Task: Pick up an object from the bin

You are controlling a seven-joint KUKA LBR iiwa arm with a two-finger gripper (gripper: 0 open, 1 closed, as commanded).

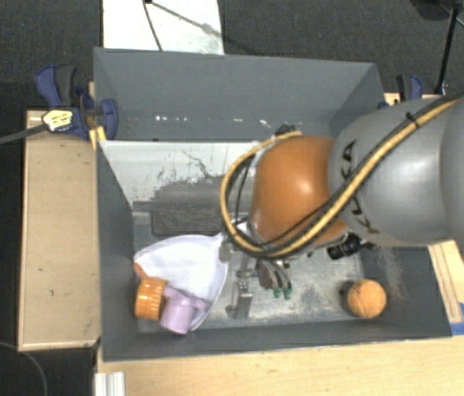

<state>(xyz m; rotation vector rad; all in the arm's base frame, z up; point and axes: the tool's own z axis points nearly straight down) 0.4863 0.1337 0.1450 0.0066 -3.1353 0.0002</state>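
Observation:
My gripper [248, 291] hangs low over the bin floor near the front middle, under the orange dome. Its fingers point down, one grey fingertip [239, 301] close to the floor. Just to its left lies a crumpled white cloth [184, 264], its right edge touching or almost touching the finger. Below the cloth sit a pale purple cup [180, 312] and an orange cap-shaped piece [149, 298]. Nothing shows between the fingers.
A small orange ball [366, 298] rests at the front right of the bin floor. A dark grey foam block [184, 218] lies against the back wall. The arm and its dome cover the bin's right middle.

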